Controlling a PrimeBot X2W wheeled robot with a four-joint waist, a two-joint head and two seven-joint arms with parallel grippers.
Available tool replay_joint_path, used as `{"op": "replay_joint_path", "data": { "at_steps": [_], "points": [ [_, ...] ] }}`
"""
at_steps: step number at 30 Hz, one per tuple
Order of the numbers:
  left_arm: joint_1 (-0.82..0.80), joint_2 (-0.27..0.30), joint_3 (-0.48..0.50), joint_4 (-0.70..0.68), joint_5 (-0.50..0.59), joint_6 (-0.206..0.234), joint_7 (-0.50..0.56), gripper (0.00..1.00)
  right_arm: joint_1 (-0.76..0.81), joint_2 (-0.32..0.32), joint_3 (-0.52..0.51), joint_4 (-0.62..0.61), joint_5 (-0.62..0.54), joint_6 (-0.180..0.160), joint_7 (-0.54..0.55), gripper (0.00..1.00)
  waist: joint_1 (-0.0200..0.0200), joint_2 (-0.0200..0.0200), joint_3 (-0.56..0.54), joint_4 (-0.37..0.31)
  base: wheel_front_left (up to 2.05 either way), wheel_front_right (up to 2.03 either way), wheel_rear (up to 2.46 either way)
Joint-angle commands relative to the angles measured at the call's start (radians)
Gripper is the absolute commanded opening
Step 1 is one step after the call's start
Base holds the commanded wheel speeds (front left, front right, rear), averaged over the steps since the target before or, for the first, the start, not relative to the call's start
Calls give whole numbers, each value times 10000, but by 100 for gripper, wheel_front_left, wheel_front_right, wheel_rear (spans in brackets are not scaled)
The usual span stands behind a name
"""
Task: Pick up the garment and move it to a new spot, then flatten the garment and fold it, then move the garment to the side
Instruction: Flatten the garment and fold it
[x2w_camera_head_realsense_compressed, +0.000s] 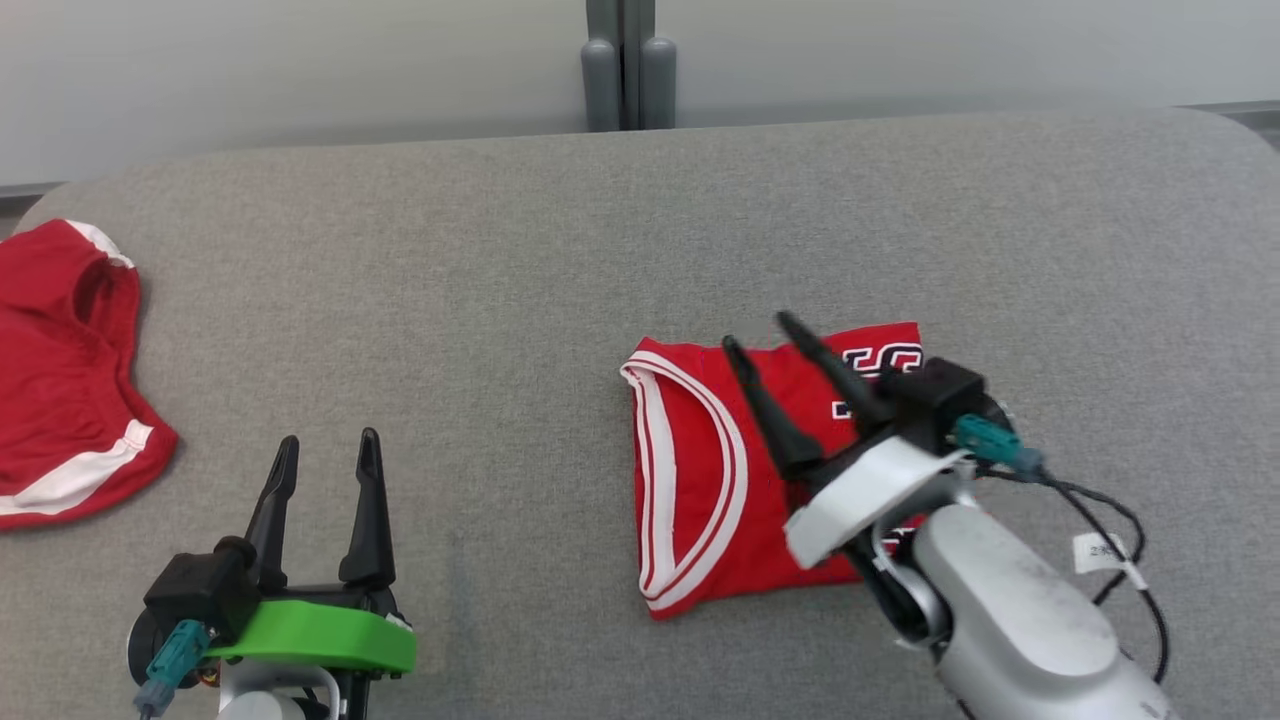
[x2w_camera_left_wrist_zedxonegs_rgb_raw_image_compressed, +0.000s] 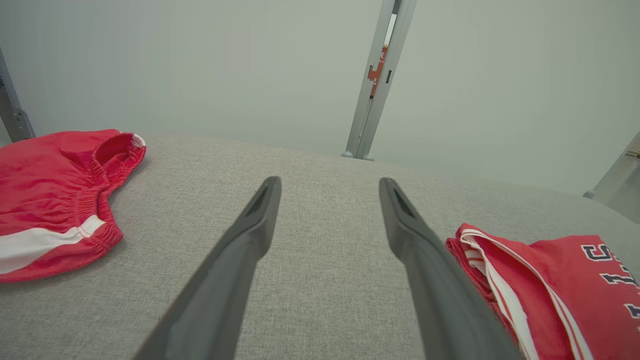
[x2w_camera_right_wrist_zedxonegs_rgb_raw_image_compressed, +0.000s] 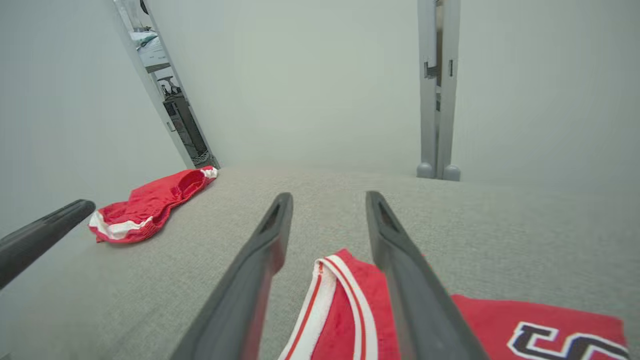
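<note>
A red fabric jersey with white striped trim and dark-and-white lettering lies folded into a compact rectangle on the grey, cloth-covered worktop, right of centre and towards the near edge. Its curved white-banded opening faces left, and the lettering sits at its far right corner.

The right end effector hangs over the jersey, its two long dark fingers spread and pointing far and to the left across the red cloth. In the right wrist view the fingers stand apart with the jersey's trimmed edge lying between and beneath them; nothing is pinched. Whether the fingers touch the cloth cannot be told.

The left end effector sits at the near left, well apart from the jersey, with its fingers spread wide over bare worktop and holding nothing. From the left wrist view the jersey lies just to the right of its right finger.

A pair of red fabric shorts with a white stripe and a gathered waistband lies crumpled at the far left edge of the worktop. A grey metal post rises behind the far edge.
</note>
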Motion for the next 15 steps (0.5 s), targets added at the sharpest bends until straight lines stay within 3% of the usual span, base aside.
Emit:
{"op": "replay_joint_path", "data": {
  "at_steps": [1,9,15],
  "points": [
    [185,22,34,-50,67,-25,-27,100,408,-123,-574,-263,-322,-4,-26,100,0,0,-270,-259,0,0,0],
    [500,10,144,-31,82,-25,-27,100,1751,-437,-3757,-1327,-1522,-4,269,100,0,0,-694,-553,0,0,0],
    [657,0,119,26,136,-25,-27,100,2557,-626,-4849,-1500,-1856,-4,692,100,0,0,-972,-592,0,0,0]
  ]
}}
